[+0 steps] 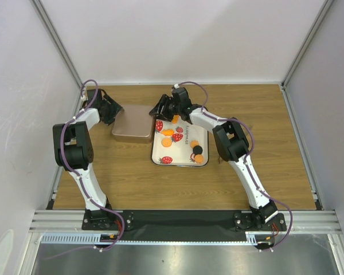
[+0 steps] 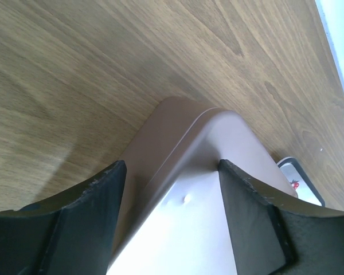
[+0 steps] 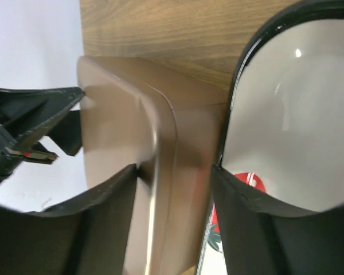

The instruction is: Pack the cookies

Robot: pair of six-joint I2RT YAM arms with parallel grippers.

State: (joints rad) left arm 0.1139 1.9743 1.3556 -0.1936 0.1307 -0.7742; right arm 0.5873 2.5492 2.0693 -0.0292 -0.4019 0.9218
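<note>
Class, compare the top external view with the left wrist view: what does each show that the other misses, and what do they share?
Only the top external view shows the small round orange cookies and one black cookie lying on the white, black-rimmed strawberry-print tray, and the right gripper near that tray's far edge. Only the left wrist view shows, close up, the left gripper's dark fingers standing either side of the brown rounded rectangular box. Both show that box, the wooden table and the tray, though the wrist view catches only its corner.
</note>
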